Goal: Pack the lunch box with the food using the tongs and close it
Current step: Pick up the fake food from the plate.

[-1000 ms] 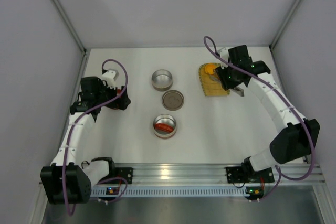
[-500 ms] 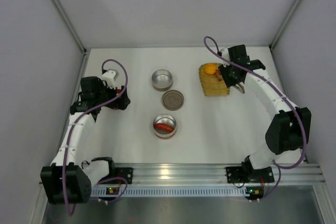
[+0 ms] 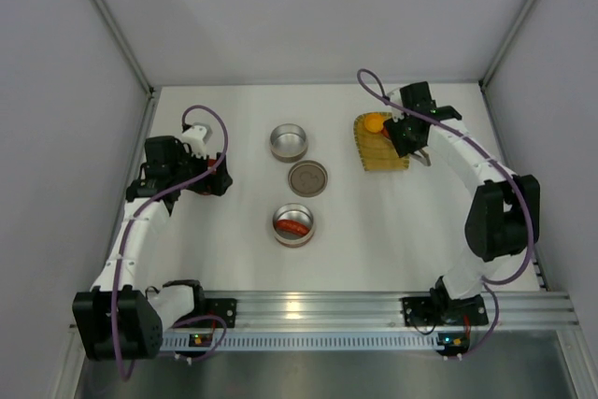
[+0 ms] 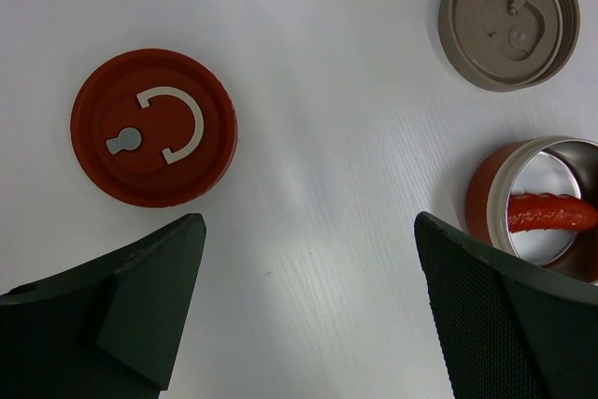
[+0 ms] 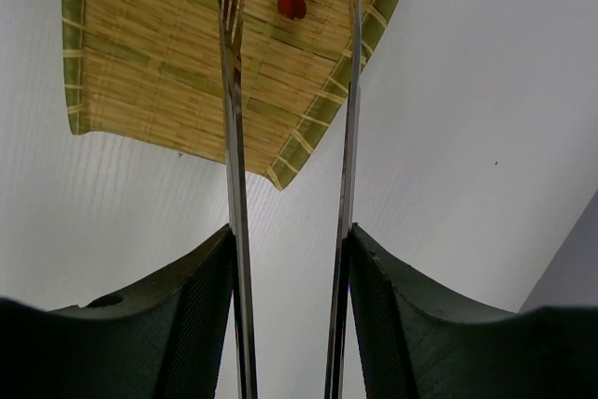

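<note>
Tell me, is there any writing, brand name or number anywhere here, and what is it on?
No readable words, brands or numbers in any view.
Red lid: only a white sign, a hooked arc beside a keyhole shape; no letters.
Grey lid: raised shapes, nothing legible.

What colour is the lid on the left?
The flat round lid is red with a white ring; left wrist view.

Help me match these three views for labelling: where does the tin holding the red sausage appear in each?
Top external: tin centre-low on the table, just below the grey lid.
Left wrist: right edge, partly cut off.
Right wrist: absent; only tray and tongs.
Landmark: grey lid beside the tin, top and left wrist; tray links top and right wrist.
</note>
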Available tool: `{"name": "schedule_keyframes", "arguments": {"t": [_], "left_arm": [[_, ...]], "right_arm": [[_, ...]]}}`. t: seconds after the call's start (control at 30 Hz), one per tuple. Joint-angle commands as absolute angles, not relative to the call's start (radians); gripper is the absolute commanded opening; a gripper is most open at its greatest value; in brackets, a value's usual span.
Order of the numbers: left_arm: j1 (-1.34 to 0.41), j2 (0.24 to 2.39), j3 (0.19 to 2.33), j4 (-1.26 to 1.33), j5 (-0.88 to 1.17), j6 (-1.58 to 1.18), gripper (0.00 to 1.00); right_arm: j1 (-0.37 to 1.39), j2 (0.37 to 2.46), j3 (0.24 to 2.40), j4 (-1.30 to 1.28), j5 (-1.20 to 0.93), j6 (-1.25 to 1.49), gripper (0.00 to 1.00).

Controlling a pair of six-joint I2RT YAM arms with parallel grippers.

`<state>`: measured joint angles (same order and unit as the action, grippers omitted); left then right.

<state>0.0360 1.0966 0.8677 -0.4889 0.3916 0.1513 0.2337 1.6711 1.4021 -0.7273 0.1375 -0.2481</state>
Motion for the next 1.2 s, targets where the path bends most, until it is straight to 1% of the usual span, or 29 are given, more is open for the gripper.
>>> {"name": "schedule_keyframes", "arguments": {"t": [0.0,0.23,0.5,0.6,0.63,0.7,0.73,0.9,0.93,1.17], "left_arm": [[0.04,1.095,0.871,-0.44,0.391,0.156,0.98],[0.04,1.098,0.868,-0.436,0.391,0.163,0.98],[0.04,1.1,0.87,-0.436,0.385,0.167,0.98],[0.04,1.1,0.871,-0.436,0.383,0.169,0.98],[0.04,1.1,0.873,-0.436,0.383,0.169,0.98],[0.04,1.101,0.874,-0.437,0.38,0.169,0.98],[0.041,1.101,0.876,-0.44,0.382,0.167,0.98],[0.04,1.089,0.874,-0.446,0.38,0.17,0.99],[0.04,1.089,0.876,-0.448,0.379,0.172,0.98],[0.04,1.086,0.888,-0.465,0.393,0.172,0.98]], "right_arm": [[0.209,1.692,1.442,-0.654,0.143,-0.255,0.49],[0.21,1.724,1.44,-0.629,0.132,-0.268,0.47],[0.209,1.752,1.45,-0.617,0.13,-0.279,0.43],[0.21,1.752,1.451,-0.614,0.135,-0.284,0.38],[0.209,1.75,1.45,-0.615,0.137,-0.285,0.34],[0.207,1.743,1.45,-0.627,0.133,-0.29,0.31],[0.207,1.738,1.45,-0.632,0.127,-0.29,0.27],[0.192,1.678,1.445,-0.676,0.101,-0.288,0.17],[0.189,1.657,1.447,-0.684,0.091,-0.288,0.14],[0.169,1.562,1.45,-0.752,0.008,-0.311,0.06]]}}
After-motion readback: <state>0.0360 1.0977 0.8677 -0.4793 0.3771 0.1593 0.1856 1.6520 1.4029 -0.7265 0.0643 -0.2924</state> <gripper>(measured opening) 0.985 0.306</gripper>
